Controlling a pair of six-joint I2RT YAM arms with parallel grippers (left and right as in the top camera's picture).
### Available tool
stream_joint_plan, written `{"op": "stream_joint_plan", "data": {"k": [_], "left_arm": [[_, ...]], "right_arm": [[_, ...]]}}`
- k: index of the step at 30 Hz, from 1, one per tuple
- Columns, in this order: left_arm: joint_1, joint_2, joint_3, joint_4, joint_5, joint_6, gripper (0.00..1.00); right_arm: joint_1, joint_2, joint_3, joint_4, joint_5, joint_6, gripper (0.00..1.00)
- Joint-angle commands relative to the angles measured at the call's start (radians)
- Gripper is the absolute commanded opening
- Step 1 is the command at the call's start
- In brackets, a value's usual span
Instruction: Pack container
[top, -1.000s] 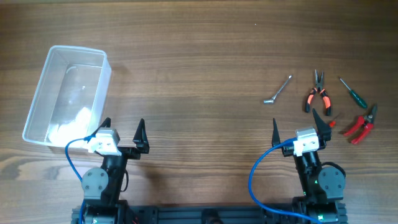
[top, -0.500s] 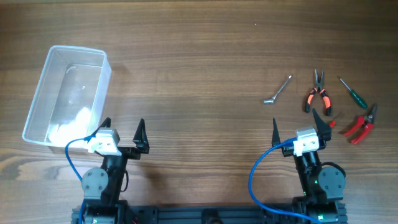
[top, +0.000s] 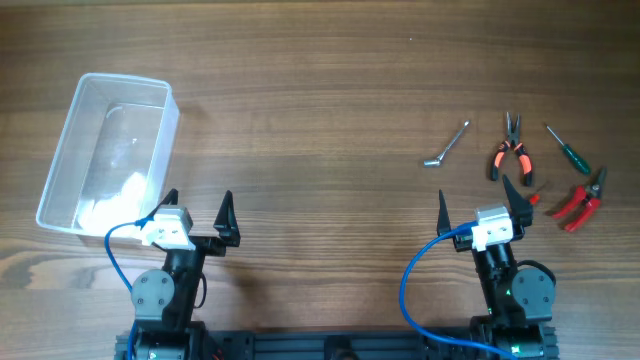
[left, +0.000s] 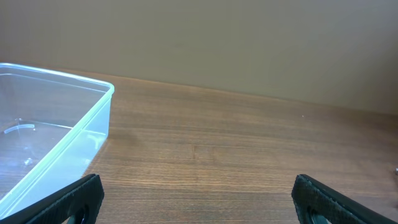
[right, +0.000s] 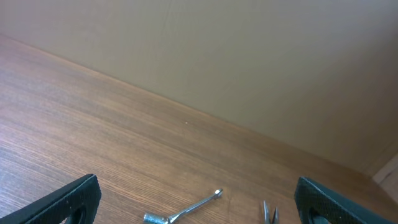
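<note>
- Two grippers hover above the near edge of the wooden table (top: 320, 90), well apart from each other, and neither holds anything.
- The left gripper (top: 198, 200) is released, with its jaws spread wide. In its wrist view only the two dark fingertips (left: 71, 198) show in the lower corners, with bare wood between them.
- The right gripper (top: 474, 192) is likewise spread open and empty. Its dark fingertips (right: 65, 198) sit at the lower corners of its own wrist view.
- The container (top: 62, 140) stands upright on the left side of the table, open side up, with its long side running away from the robot and slightly tilted. Its near right corner lies just beside the left gripper's outer finger.
- A white patch (top: 108, 207) shows through the clear plastic at the container's near end; what it is cannot be told.
- From the left wrist, the container's rim (left: 68, 77) and one see-through wall fill the left of the view.
- Four hand tools lie on the right side of the table, beyond the right gripper:
  - a small bent metal wrench (top: 450, 146), also seen from the right wrist (right: 185, 210);
  - orange-handled pliers (top: 510, 150);
  - a green-handled screwdriver (top: 568, 149);
  - red-handled cutters (top: 579, 201), farthest right.
- All of these tools lie outside the container and well apart from it.
</note>
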Motion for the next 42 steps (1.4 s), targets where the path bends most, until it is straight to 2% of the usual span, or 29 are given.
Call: {"op": "stream_joint_plan", "data": {"k": [1,31,36,40,42], "left_arm": [[0.008,-0.01,-0.006,0.0,0.023,-0.006,1.0],[0.008,-0.01,-0.006,-0.001,-0.01,-0.002,1.0],[0.008,-0.01,-0.006,0.001,-0.037,-0.002,1.0],[0.008,-0.007,-0.006,-0.008,-0.056,-0.039,1.0],[0.008,0.003,0.005,-0.007,-0.067,-0.126,1.0]], "right_arm": [[0.002,-0.011,-0.001,0.003,0.018,0.021,1.0],[0.002,-0.011,-0.001,0.007,0.018,0.018,1.0],[0.002,-0.011,-0.001,0.014,0.017,-0.085,1.0],[0.002,-0.011,-0.001,0.058,-0.061,-0.075,1.0],[0.002,-0.011,-0.001,0.144,-0.092,0.069,1.0]]}}
